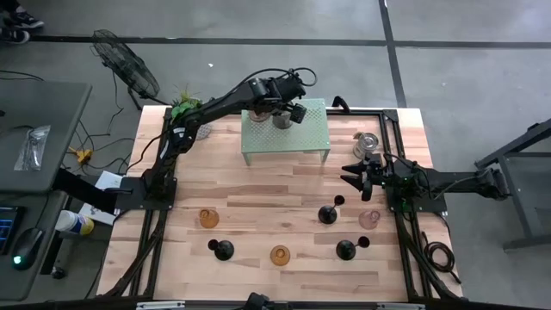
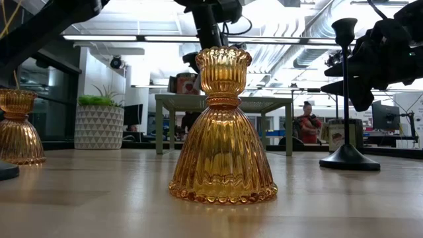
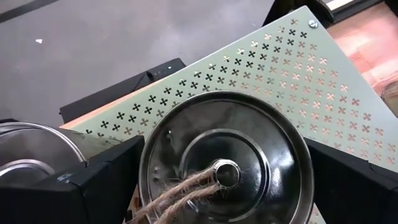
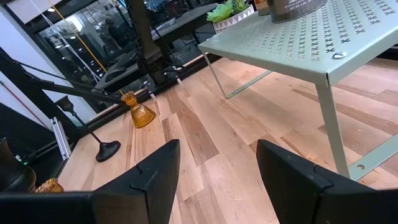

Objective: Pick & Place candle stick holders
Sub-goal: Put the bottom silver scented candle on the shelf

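Note:
Two shiny silver cups (image 1: 258, 114) (image 1: 281, 119) stand on the pale green perforated shelf (image 1: 310, 129) at the table's far side. My left gripper (image 1: 290, 112) is over them, slanting down and open. Its fingers (image 3: 106, 180) (image 3: 354, 180) stand on either side of one cup (image 3: 224, 162), which has a lid with twine tied to its knob. The other cup (image 3: 31, 152) is beside it. A third silver cup (image 1: 368, 145) stands on the table at the right. Amber holders (image 1: 209, 218) (image 1: 280, 255), a pink one (image 1: 369, 219) and black stemmed ones (image 1: 222, 250) (image 1: 328, 213) (image 1: 346, 250) stand upright nearer. My right gripper (image 1: 357, 170) waits open at the right. My left gripper has its fingers close on either side of the silver cup's rim (image 3: 144, 155), coming slanting down from the table's left. The cup stands upright with its bottom on the shelf. I cannot tell whether the fingers touch the rim.
A white pot with a green plant (image 1: 182, 105) stands at the far left corner beside the shelf. The shelf's thin legs (image 4: 329, 118) rest on the wood. Black frame rails (image 1: 155, 215) run along the table's left and right sides. Bare wood lies between the shelf and the holders.

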